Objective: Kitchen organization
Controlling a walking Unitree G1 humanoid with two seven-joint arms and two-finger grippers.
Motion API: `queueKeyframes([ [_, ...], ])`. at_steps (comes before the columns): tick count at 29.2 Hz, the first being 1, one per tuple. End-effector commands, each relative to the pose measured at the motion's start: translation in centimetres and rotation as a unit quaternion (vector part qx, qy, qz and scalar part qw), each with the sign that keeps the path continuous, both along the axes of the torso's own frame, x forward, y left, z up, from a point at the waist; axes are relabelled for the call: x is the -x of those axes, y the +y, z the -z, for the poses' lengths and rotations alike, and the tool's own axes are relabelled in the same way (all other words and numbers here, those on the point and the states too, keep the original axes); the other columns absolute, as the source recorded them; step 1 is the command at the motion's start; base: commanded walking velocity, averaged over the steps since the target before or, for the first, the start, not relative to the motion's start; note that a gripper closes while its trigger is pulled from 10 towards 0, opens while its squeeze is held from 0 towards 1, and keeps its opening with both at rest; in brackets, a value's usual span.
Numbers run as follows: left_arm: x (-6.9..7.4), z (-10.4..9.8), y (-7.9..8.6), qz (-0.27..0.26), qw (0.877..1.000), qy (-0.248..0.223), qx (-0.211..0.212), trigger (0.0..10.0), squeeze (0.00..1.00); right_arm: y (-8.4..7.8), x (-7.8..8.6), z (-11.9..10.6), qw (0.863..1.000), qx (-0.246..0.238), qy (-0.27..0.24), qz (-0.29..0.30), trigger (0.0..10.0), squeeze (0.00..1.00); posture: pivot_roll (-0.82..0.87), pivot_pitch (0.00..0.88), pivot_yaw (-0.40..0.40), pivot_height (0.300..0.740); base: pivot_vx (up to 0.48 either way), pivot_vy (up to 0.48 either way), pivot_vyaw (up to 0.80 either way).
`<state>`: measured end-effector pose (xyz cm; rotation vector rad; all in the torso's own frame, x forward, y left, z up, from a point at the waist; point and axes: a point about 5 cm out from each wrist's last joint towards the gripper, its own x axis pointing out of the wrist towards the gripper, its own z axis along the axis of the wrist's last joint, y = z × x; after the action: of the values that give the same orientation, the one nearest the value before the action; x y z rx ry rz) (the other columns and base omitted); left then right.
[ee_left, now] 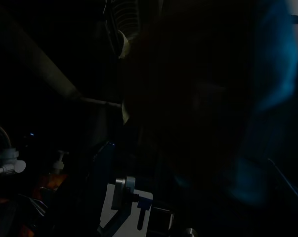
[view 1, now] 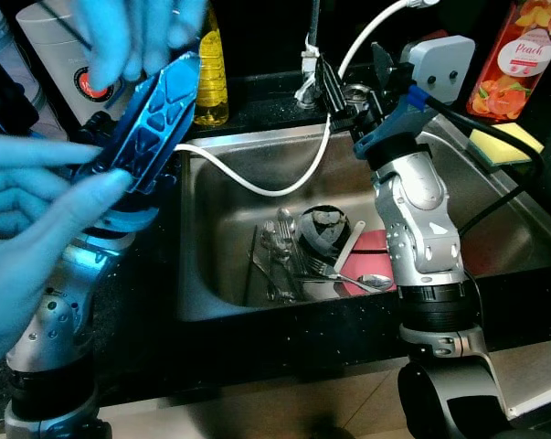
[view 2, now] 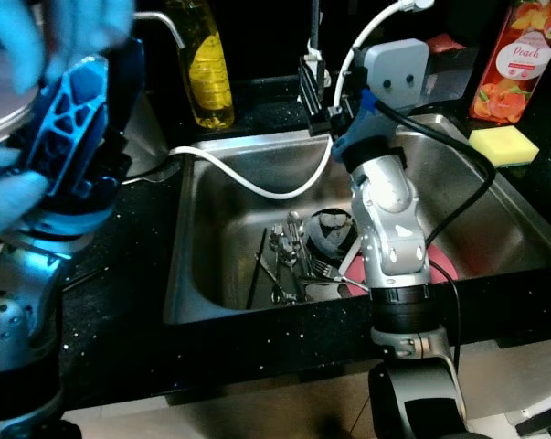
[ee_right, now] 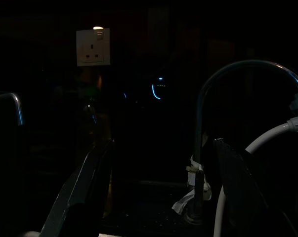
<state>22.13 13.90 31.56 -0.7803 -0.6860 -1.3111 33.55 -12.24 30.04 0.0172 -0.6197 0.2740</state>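
Overhead, right end effector [ee_right: 156, 192] spread wide at faucet [ee_right: 200, 163], left end effector [view 1: 152, 114] gripped by gloved hands [view 1: 33, 197], fingers unclear.

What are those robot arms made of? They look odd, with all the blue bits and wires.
Each arm is a chain of rounded silver metal segments with black ring joints, as on the right arm. Its wrist carries a blue bracket, a white box-shaped camera housing and a thick black cable. The right gripper ends in two long black fingers. The left gripper wears a blue shell with cut-out openings.
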Motion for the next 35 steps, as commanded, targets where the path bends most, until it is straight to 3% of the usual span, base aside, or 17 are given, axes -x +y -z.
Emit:
queueKeyframes([
  [1, 0.25, -0.13, -0.07, -0.003, 1.0, -0.008, -0.002, 10.0, 0.0, -0.04, 0.01, 0.2, 1.0, 0.001, 0.003, 0.001, 10.0, 0.0, -0.08, 0.0, 0.083, 0.74, 0.0, 0.0, 0.0],
  [35, -0.02, -0.16, -0.01, -0.004, 1.0, -0.012, -0.003, 10.0, 0.0, -0.03, -0.17, 0.18, 1.0, 0.0, 0.002, 0.002, 10.0, 0.0, -0.08, 0.0, 0.083, 0.74, 0.0, 0.0, 0.0],
])
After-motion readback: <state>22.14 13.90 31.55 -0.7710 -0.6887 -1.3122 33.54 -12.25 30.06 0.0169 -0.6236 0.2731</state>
